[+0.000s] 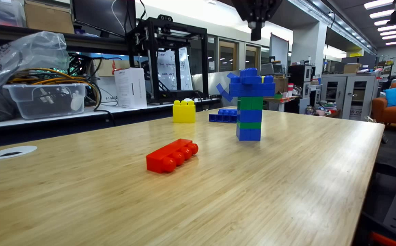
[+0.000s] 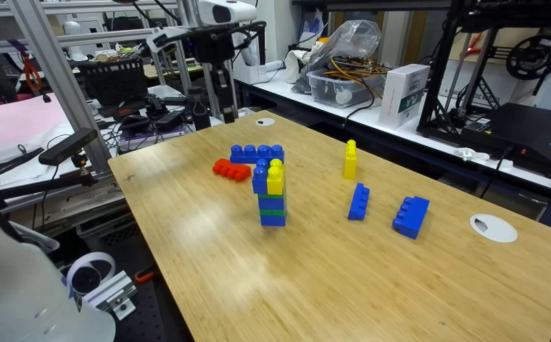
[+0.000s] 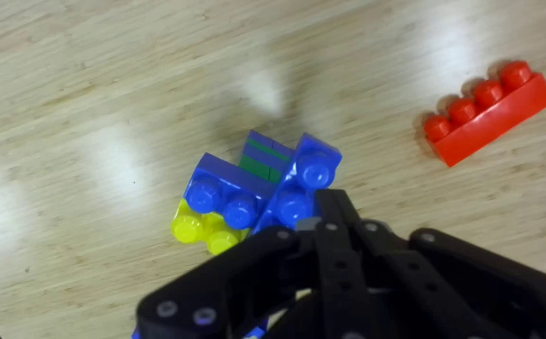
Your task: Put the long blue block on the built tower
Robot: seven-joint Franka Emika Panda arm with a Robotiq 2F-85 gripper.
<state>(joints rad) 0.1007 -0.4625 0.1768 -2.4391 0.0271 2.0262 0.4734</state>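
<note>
The built tower [image 1: 249,116] stands upright on the table in both exterior views [image 2: 272,204]. A long four-stud blue brick [image 2: 256,155] lies across its top, beside a blue and a yellow two-stud brick. Two more long blue blocks lie on their sides on the table [image 2: 359,202] [image 2: 410,217]; an exterior view shows the nearer one's hollow dark blue underside [image 1: 222,118]. I cannot tell which is the task's long blue block. My gripper [image 3: 331,194] is shut and empty, high above the table near the tower [image 1: 256,34]. It hides part of the tower's top in the wrist view.
A red studded brick [image 1: 172,155] lies near the tower; it also shows in the wrist view [image 3: 494,117]. A small yellow brick [image 2: 350,161] stands upright. The table edge [image 1: 372,160] is on the robot base [image 2: 23,266] side. Shelves with a printer stand behind.
</note>
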